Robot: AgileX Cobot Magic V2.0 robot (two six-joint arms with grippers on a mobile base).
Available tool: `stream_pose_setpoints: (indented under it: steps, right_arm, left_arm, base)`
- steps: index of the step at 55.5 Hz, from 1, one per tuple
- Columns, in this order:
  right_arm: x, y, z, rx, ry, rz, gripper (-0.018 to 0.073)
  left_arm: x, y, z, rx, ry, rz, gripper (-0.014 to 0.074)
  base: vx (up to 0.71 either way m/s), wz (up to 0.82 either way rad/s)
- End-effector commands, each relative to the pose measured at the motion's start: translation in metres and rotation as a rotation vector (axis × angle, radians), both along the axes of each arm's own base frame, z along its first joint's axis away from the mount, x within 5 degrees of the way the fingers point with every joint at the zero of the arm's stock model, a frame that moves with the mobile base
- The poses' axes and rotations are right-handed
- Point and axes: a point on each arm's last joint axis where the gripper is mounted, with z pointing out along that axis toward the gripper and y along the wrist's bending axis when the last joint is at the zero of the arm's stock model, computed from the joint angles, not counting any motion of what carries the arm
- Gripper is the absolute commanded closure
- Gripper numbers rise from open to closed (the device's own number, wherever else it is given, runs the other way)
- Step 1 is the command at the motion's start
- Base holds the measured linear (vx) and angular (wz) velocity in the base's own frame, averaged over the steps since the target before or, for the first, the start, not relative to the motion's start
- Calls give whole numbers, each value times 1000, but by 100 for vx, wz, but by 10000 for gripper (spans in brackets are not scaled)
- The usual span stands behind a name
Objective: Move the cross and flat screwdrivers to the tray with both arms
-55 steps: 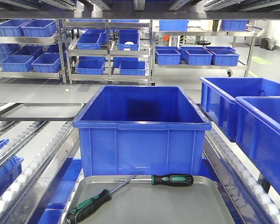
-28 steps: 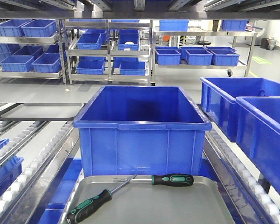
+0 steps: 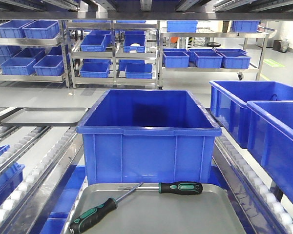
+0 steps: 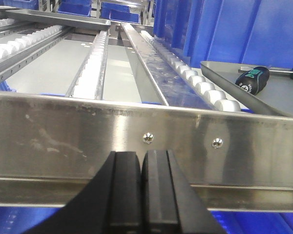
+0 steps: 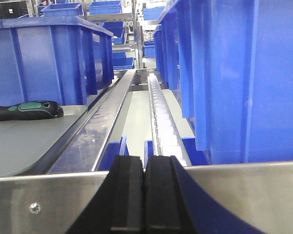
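Only my right gripper moved; screwdrivers (image 3: 136, 197) lie on tray (image 3: 205, 214).

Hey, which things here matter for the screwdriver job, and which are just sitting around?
Part of the job:
- near screwdriver
- far screwdriver
- metal tray, both already on it

Just lying about:
- big blue bin
- blue bins on the right
- second metal tray
- shelf bins

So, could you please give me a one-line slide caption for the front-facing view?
Two screwdrivers lie in the metal tray before a large blue bin.
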Motion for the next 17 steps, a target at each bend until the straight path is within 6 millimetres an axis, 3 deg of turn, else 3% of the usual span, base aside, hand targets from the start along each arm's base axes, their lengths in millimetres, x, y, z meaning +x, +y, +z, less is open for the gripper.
stream_pose_setpoints:
  steps: [1, 17]
  right_arm:
    - [0, 0, 5, -15, -78, 0, 570]
    - [0, 0, 5, -15, -78, 0, 570]
  left_arm:
    - [0, 0, 16, -28, -104, 0, 602]
    - [0, 0, 16, -28, -104, 0, 602]
  base:
    - [0, 0]
    - [0, 0]
